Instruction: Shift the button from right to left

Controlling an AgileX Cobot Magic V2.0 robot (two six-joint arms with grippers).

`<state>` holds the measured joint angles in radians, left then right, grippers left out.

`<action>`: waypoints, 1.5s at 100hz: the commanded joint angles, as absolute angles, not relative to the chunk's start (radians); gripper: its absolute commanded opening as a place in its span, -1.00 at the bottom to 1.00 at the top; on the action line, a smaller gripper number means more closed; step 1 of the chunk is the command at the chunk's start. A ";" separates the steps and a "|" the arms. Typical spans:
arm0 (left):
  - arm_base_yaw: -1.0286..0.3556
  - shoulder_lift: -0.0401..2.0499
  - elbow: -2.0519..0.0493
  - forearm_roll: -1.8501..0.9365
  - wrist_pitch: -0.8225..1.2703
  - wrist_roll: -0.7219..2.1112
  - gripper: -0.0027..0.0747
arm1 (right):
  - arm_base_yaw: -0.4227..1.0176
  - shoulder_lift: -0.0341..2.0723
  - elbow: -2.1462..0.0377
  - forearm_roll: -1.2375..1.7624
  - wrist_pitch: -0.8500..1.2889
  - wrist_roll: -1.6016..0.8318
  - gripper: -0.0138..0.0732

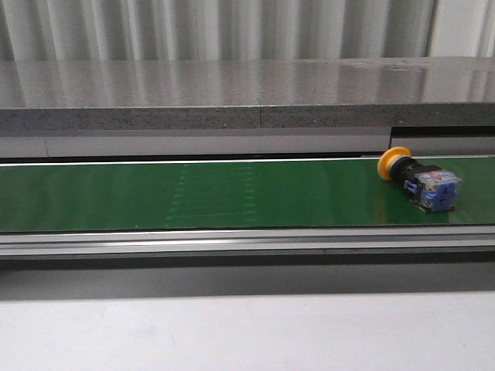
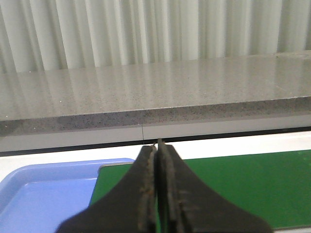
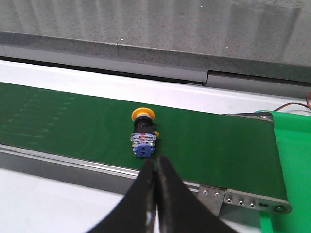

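Note:
The button lies on its side on the green belt at the right, yellow-orange head toward the back, blue contact block toward the front. In the right wrist view it lies just beyond my right gripper, which is shut and empty, near the belt's front rail. My left gripper is shut and empty, above the belt's left end. Neither gripper shows in the front view.
A blue tray sits beside the belt's left end. A grey stone ledge runs behind the belt. The belt's metal front rail and right end roller bracket lie close to the right gripper.

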<state>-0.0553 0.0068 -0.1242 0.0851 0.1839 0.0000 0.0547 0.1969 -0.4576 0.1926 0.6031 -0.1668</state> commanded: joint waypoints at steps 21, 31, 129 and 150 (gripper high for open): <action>-0.061 0.287 -0.423 0.073 0.398 -0.007 -0.98 | 0.056 0.206 -0.480 0.200 0.530 -0.179 -0.84; -0.061 0.399 -0.496 0.073 0.473 -0.007 -0.88 | 0.056 0.206 -0.480 0.200 0.530 -0.179 -0.84; -0.283 1.105 -0.945 -0.122 0.626 -0.010 0.67 | 0.056 0.206 -0.480 0.200 0.530 -0.179 -0.84; -0.445 1.286 -1.111 -0.287 0.650 -0.010 0.67 | 0.056 0.206 -0.480 0.200 0.530 -0.179 -0.84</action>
<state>-0.3926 1.2414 -1.0209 -0.1992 0.6785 0.0000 0.0547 0.1969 -0.4560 0.1926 0.6031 -0.1668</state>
